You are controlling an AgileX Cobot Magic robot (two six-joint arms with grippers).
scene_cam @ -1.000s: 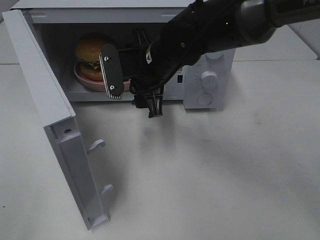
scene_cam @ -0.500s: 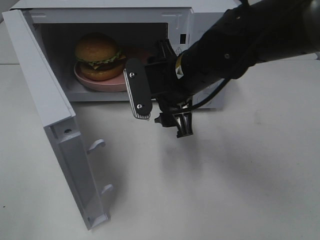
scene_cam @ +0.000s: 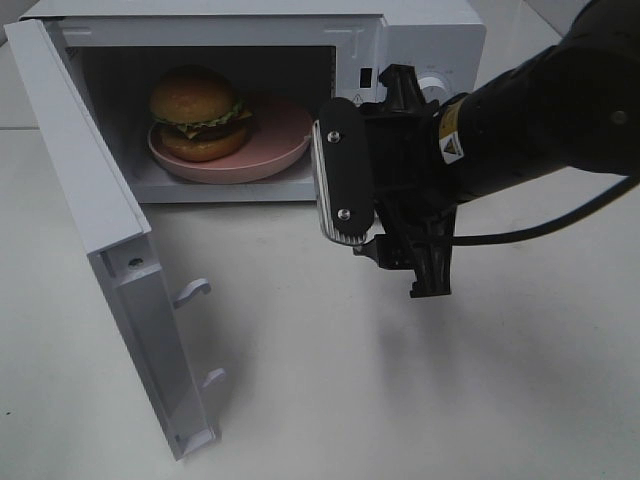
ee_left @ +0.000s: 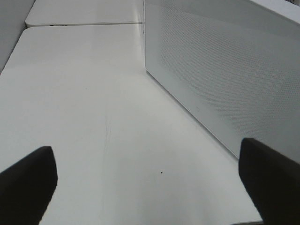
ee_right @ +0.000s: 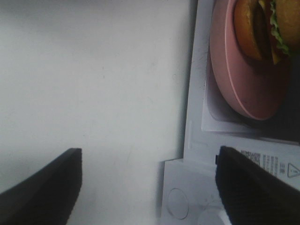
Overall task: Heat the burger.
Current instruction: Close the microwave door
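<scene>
The burger (scene_cam: 197, 112), golden bun over green lettuce, sits on a pink plate (scene_cam: 275, 150) inside the white microwave (scene_cam: 300, 12), whose door (scene_cam: 100, 230) is swung wide open to the left. My right gripper (scene_cam: 385, 225) hangs open and empty in front of the microwave's control panel, to the right of the plate and outside the cavity. The right wrist view shows the burger (ee_right: 262, 23) and plate (ee_right: 243, 84) beyond the right gripper (ee_right: 150, 187). My left gripper (ee_left: 147, 187) is open over bare table beside the door's meshed panel (ee_left: 225, 70); the exterior view does not show it.
The open door juts toward the front left, with two latch hooks (scene_cam: 192, 290) on its inner edge. The white table (scene_cam: 320, 390) spreads in front of the microwave. A black cable (scene_cam: 540, 235) trails from the right arm.
The right arm has pulled back out of the microwave's mouth, moving right and toward the front. The burger and the plate now show fully. The jaws stay open.
</scene>
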